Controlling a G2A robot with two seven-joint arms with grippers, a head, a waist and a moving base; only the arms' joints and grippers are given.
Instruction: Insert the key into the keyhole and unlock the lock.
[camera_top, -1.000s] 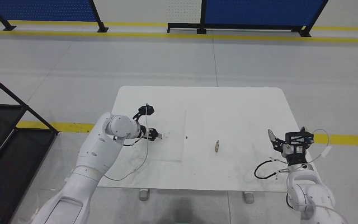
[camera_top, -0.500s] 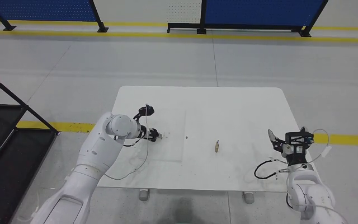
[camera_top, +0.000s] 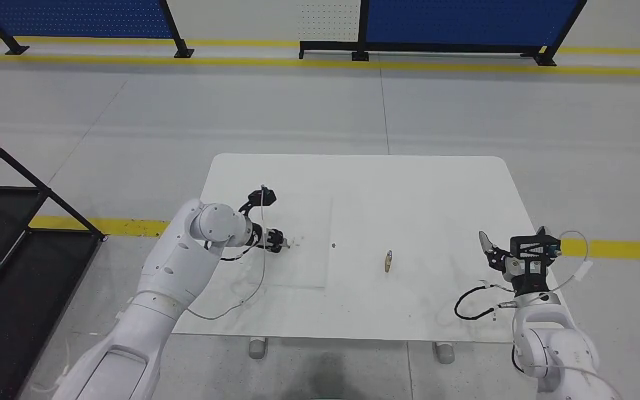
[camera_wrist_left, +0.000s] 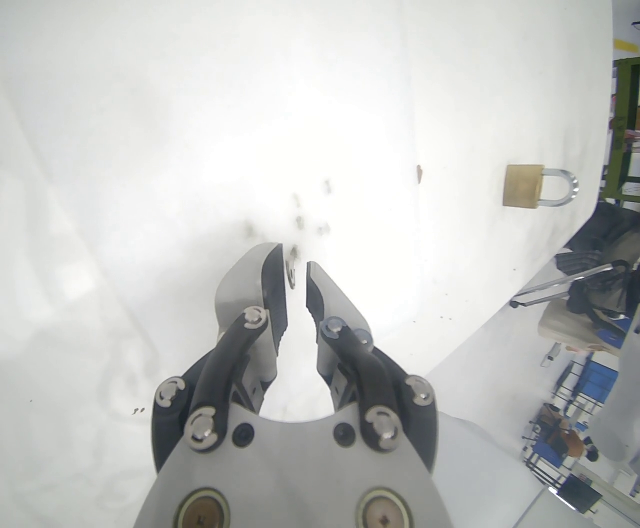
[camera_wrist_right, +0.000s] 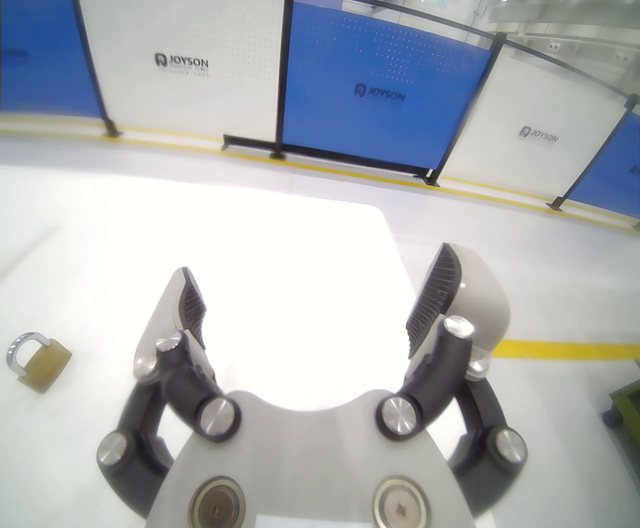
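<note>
**Key pickup under way, lock untouched**

Straddling small silver key (camera_wrist_left: 290, 270) on white table (camera_top: 420, 200) with left claw (camera_wrist_left: 298, 267): pads narrowly parted, not looking clamped yet. Hanging right claw (camera_wrist_right: 320, 300) wide open near table's right edge. Lying mid-table, well apart from both claws: brass padlock with steel shackle (camera_top: 386, 262). Probably needing next: firm pinch, lift, blade aligned to keyhole. Failing to make out key's blade or keyhole, too small and washed out.

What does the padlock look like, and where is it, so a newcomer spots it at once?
Start at the white table. Near its middle, between the left gripper and the right gripper, sits the padlock. It alone is a brass-coloured block with a silver shackle loop; its neighbours are only tiny dark specks.
</note>
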